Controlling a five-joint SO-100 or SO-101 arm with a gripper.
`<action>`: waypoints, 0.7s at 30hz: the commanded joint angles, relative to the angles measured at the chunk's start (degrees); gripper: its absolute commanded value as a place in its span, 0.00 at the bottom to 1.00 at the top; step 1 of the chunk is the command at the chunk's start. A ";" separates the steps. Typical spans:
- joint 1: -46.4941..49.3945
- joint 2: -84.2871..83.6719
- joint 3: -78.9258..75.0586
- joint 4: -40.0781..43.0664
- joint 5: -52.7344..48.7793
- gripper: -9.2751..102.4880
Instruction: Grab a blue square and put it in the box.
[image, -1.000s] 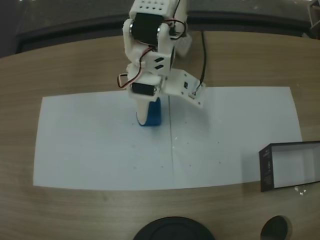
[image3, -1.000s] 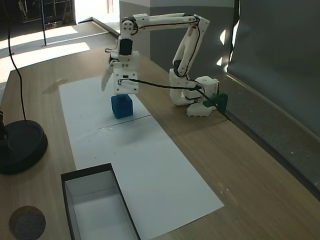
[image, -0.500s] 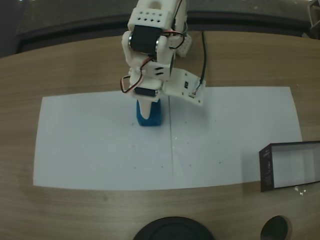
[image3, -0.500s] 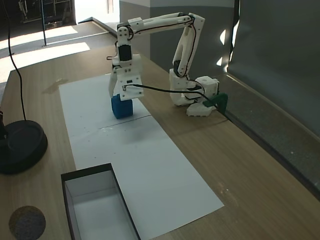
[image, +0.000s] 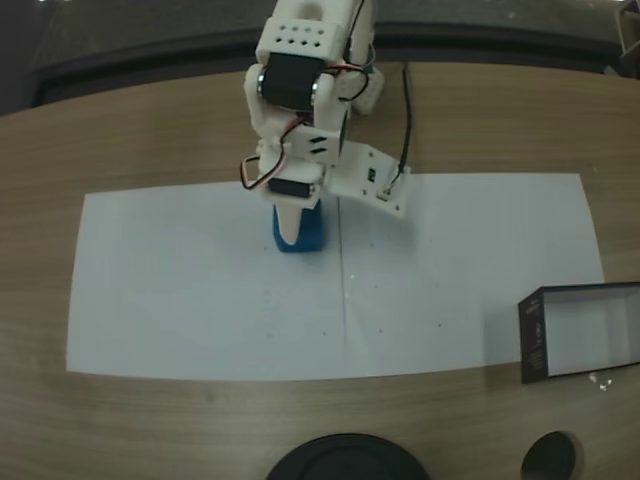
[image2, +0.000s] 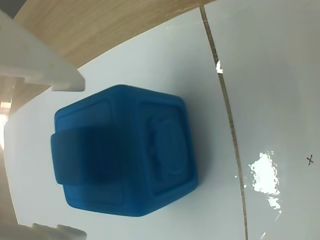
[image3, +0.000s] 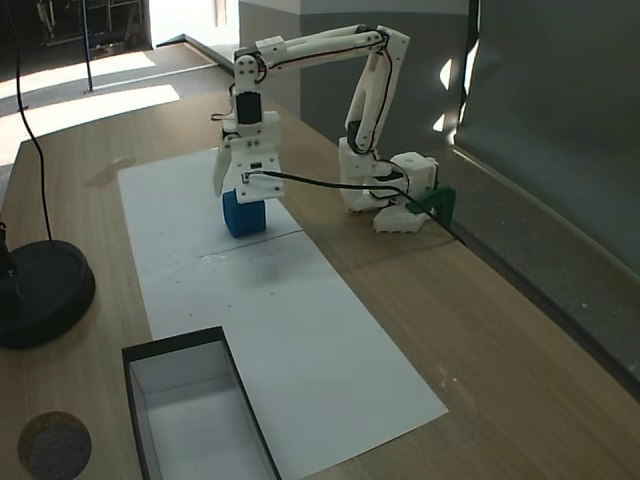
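The blue square (image3: 243, 216) sits on a long white paper sheet (image3: 300, 340) laid across the wooden desk (image3: 480, 330), close to a thin seam line in the sheet, with its raised square facing up. The white arm (image3: 330, 50) reaches out from its base (image3: 385, 195) at the desk's far edge and bends down so that the gripper (image3: 235, 190) hangs directly over the cube. In the wrist view the blue square (image2: 122, 155) lies between two white fingertips (image2: 45, 60), one at the upper left and one at the bottom left corner of the picture; the jaws stand apart on either side of it, and neither visibly presses on a face. In a fixed view from above, the gripper (image: 292, 225) covers part of the blue square (image: 305, 240), whose lower edge shows beneath the finger. The box (image3: 135, 365) stands well apart from the cube, at the near end of the sheet, partly on paper and partly on wood, its pale floor bare. A round black stand (image3: 45, 290) and a small dark disc (image3: 52, 445) rest on the desk beside the box.
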 joint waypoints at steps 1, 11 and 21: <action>0.26 0.53 -0.18 -1.58 0.18 0.33; 0.26 0.44 4.39 -4.75 0.00 0.39; 0.18 0.44 10.46 -13.01 -0.44 0.38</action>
